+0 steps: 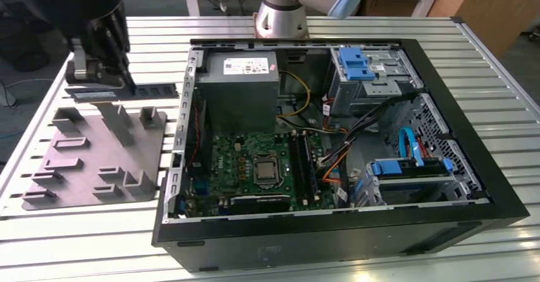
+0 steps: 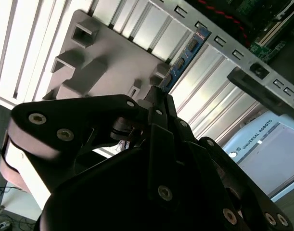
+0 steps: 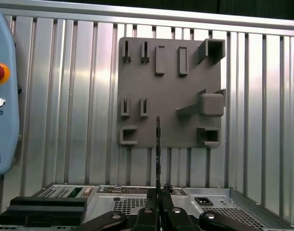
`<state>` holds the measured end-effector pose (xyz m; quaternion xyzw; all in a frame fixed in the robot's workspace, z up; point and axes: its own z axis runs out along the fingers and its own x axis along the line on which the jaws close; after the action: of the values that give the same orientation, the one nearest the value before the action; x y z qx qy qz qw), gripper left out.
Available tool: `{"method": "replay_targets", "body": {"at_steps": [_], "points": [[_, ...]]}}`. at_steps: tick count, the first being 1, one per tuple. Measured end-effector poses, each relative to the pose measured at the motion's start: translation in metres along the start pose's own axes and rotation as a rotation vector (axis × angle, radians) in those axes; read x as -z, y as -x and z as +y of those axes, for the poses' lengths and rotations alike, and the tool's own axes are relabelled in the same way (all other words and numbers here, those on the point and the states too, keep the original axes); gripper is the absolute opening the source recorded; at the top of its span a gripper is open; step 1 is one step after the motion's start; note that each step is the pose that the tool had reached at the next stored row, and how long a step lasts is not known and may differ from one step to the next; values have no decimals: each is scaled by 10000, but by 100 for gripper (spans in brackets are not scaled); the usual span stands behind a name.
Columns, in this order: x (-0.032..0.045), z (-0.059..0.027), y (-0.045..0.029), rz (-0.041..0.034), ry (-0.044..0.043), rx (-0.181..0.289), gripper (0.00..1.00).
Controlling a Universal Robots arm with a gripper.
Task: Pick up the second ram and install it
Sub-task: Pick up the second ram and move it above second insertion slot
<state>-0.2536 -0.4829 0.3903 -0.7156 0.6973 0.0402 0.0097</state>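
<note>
The second ram [image 1: 159,90] is a thin dark board held level above the slatted table, just off the open computer case's side at the exterior view's left. My gripper [image 1: 110,87] is shut on it. The second wrist view shows the ram [image 2: 185,55] sticking out past the gripper [image 2: 159,98]. In the first wrist view the ram [image 3: 158,144] shows edge-on, rising from the gripper [image 3: 159,204] over the grey fixture [image 3: 171,91]. Inside the case lies the green motherboard [image 1: 245,165] with its long memory slots [image 1: 302,162].
The grey fixture [image 1: 93,155] with upright posts sits on the table below the gripper. The case wall [image 1: 187,105] stands between the gripper and the motherboard. Inside are a power supply [image 1: 240,79], blue drive cages [image 1: 355,64] and loose cables [image 1: 337,149]. A teach pendant [image 3: 2,96] lies beside the fixture.
</note>
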Motion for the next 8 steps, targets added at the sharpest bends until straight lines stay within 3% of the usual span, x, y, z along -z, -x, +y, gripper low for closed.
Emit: {"method": "replay_targets", "body": {"at_steps": [8], "points": [[9,-307,-8,-1,24,-1,14]]}}
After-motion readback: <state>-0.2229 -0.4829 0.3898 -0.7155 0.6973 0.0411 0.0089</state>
